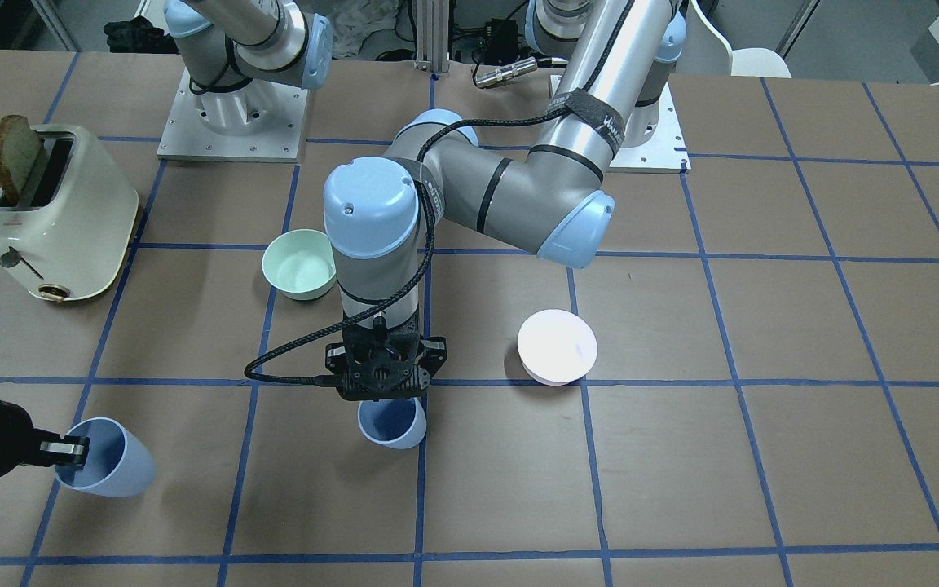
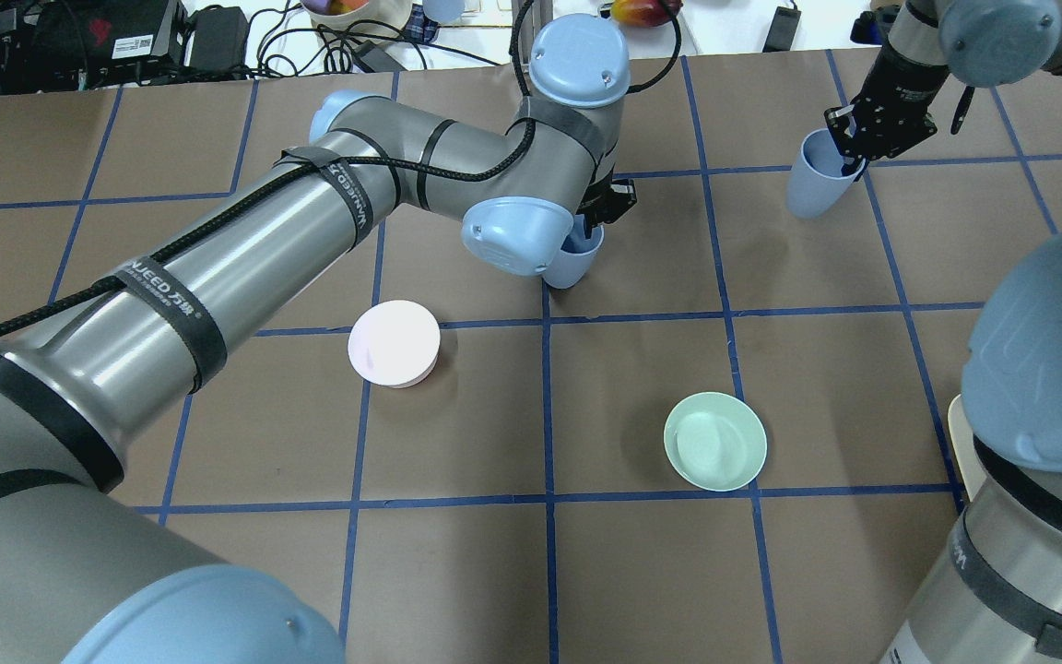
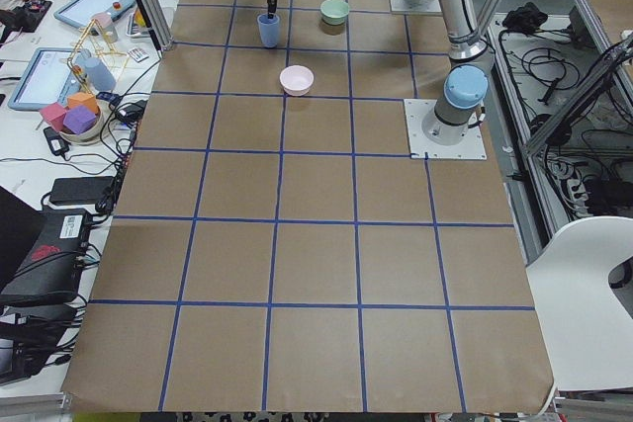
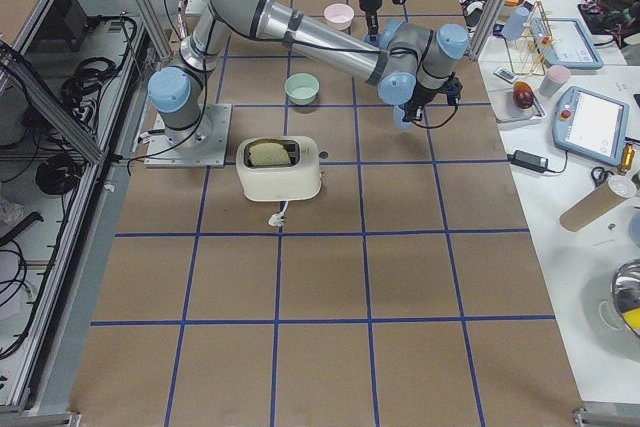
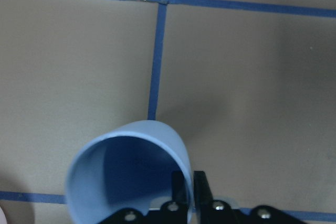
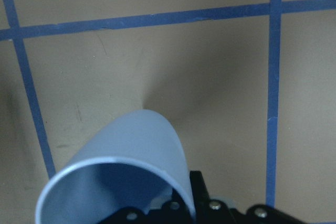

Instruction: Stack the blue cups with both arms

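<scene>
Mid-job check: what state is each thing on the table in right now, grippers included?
Left gripper: opening to release the rim of the middle cup, one finger inside.
Right gripper: shut on the rim of the side cup.
Middle cup: tilted, being released.
Side cup: tilted, held, not yet stacked.
Green bowl: upright, empty.
Pink bowl: standing alone, inside washed out.
Toaster: bread slice sticking up from its slot.

Brown-papered table (image 3: 316, 264) gridded in blue tape. Along one long edge, white bench (image 3: 59, 160) with tablets (image 3: 46, 77); along the opposite edge, grey floor (image 3: 584, 175), black cables (image 3: 569, 56), white chair (image 3: 588, 294).
</scene>
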Action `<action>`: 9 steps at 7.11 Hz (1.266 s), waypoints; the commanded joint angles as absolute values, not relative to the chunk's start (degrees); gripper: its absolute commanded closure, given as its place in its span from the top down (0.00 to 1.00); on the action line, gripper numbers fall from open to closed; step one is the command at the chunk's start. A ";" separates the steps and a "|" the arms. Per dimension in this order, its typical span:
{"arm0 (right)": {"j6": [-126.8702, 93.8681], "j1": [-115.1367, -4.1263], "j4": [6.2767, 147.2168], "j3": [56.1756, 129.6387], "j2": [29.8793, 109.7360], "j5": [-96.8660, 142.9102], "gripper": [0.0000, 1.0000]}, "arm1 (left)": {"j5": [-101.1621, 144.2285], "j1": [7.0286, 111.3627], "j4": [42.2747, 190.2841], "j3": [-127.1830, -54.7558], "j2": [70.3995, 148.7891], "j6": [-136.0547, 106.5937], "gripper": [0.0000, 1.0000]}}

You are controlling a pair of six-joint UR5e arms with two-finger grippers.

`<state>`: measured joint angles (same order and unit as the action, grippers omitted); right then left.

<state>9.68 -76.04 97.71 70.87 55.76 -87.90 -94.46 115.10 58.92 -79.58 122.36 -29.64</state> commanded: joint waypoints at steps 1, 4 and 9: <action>7.49 -76.64 91.34 66.46 57.21 -85.44 0.00 | -92.57 111.56 61.67 -78.93 118.85 -29.53 1.00; -3.55 -85.04 87.89 66.36 62.21 -83.41 0.00 | -90.88 106.28 79.40 -78.66 108.66 -25.78 1.00; -23.18 -101.48 88.68 66.71 62.14 -83.41 0.00 | -91.05 97.57 98.28 -85.73 90.82 -15.67 1.00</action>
<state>-19.88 -97.83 88.40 66.60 62.39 -83.39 -91.09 99.67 98.47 -81.32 94.91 -18.48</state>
